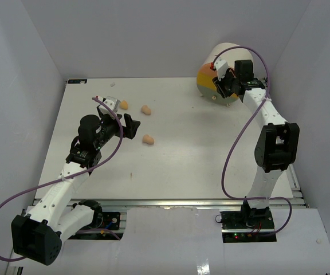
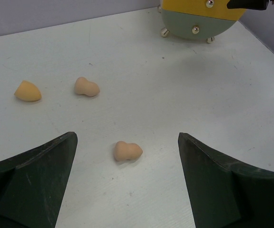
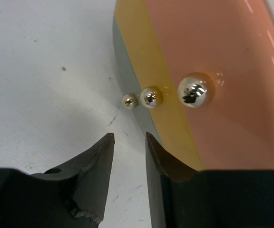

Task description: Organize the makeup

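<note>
Widest thing out there is the white surface (image 1: pixel 182 166), with both arms reaching over it. At its far right corner sits the big cream cylinder (image 1: pixel 206 75), its round front banded in colour. The right wrist view shows three bands: grey-green, yellow and pink-orange. That view cuts the front off at the top and right edges, and the left wrist view catches only its lower part.

Now the right tool (image 3: pixel 129 137). It is up against the cylinder's front with the jaws narrowed to a slim gap, nothing between them and nothing touched. Its tips sit just short of the smallest knob. From above it covers part of the front, so the bands are hard to make out there.

The left tool (image 2: pixel 126 137) is out over the left half of the surface with its jaws spread as wide as they go. It holds nothing.

On to the makeup: three peach sponges, all loose on the surface left of centre. The nearest sponge (image 2: pixel 128 151) lies just ahead of the left tool, between its fingers' lines but clear of both. A second waisted sponge (image 2: pixel 86 87) lies farther off, and a pointed sponge (image 2: pixel 27 91) lies to its left, well apart from the cylinder.

Smallest of all are three shiny round knobs in a row, one per band: large knob (image 3: pixel 194 90), middle knob (image 3: pixel 151 97) and small knob (image 3: pixel 129 100).
</note>
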You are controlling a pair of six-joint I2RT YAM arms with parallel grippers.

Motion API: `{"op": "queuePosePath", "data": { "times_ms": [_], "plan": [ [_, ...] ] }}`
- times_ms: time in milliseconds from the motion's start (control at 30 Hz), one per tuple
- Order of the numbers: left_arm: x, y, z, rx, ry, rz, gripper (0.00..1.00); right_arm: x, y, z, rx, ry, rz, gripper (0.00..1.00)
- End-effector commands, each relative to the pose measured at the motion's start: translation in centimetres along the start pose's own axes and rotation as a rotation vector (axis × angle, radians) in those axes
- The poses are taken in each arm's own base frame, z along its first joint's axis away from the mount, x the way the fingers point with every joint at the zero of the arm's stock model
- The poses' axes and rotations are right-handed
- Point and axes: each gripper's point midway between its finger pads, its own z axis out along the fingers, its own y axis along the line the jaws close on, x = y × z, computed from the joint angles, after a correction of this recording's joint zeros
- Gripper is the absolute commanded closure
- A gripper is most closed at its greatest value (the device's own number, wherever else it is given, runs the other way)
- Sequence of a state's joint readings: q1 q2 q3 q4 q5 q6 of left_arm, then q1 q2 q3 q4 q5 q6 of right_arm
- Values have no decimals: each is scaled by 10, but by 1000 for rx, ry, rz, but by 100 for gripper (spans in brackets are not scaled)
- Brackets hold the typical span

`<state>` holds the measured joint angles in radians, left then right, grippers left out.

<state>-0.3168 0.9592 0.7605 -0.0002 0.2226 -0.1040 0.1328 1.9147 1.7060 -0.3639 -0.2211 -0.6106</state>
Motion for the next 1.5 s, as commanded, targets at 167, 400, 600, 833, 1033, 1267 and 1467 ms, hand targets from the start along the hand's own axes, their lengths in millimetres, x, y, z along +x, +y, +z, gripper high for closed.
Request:
{"op": "queuePosePath", "data": {
  "times_ms": [167, 400, 600, 833, 1033, 1267, 1467],
  "plan": [
    [-2, -1, -1, 8, -9, 9, 2, -27, -54, -6, 235, -67, -9, 28],
    [-1, 0, -2, 6, -8, 10, 2, -24, -42, -13, 186, -69, -25, 27],
    [-3, -1, -2, 10, -12, 11, 2, -48, -5, -53, 58, -199, -41, 30],
    [-1, -3, -1, 19, -6, 7, 2, -76, -20, -90, 146, -316, 73, 21],
    [0, -2, -1, 14, -4, 7, 2, -62, -44, -72, 222, -271, 161, 6],
    [0, -2, 0, 18, -1, 7, 2, -66, -74, -61, 282, -330, 178, 10],
    [1, -2, 1, 18, 1, 8, 2, -68, -85, -62, 303, -355, 191, 10]
  ]
}}
